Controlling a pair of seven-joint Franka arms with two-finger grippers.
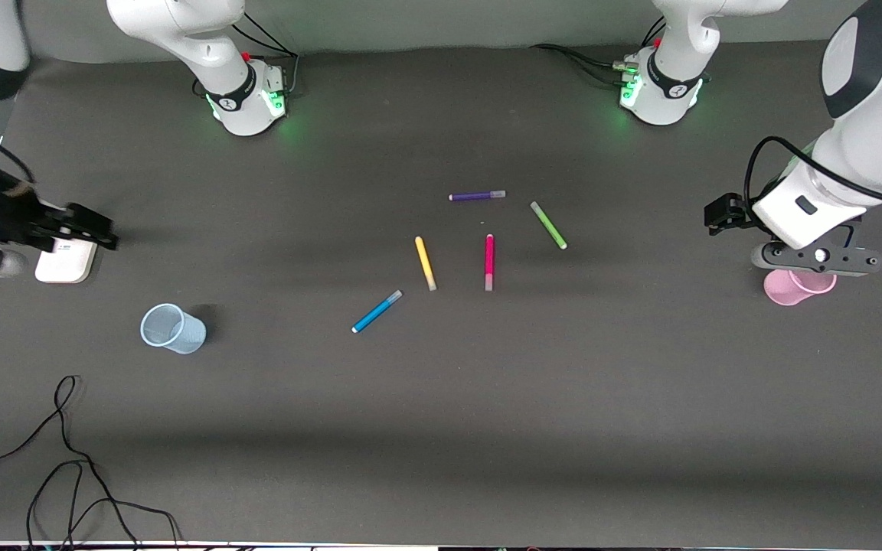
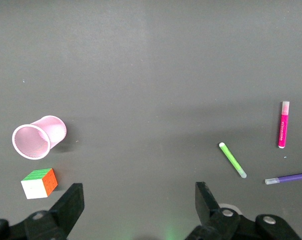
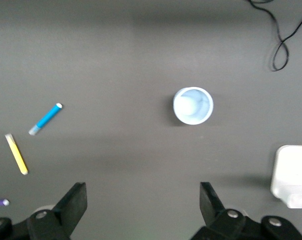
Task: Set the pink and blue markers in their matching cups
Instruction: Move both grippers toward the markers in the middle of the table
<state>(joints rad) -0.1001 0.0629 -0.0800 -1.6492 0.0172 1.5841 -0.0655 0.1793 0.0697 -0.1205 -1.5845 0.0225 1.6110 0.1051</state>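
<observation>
- Nothing grasped yet: the pink marker point(image 1: 489, 262) and blue marker point(image 1: 377, 311) are lying mid-table, both well apart from their cups.
- Left gripper point(image 2: 135, 202) is hanging over the pink cup point(image 1: 797, 287), jaws apart.
- Right gripper point(image 3: 143, 204) is moving wide open above the table's edge, the blue cup point(image 1: 172, 328) sitting nearby.
- Next, I'd say, an arm is needing to travel centre-table and descend on a marker.

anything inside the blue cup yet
No. The right wrist view looks straight into the blue cup and shows only its pale bottom. The blue marker lies on the table, apart from it.
</observation>
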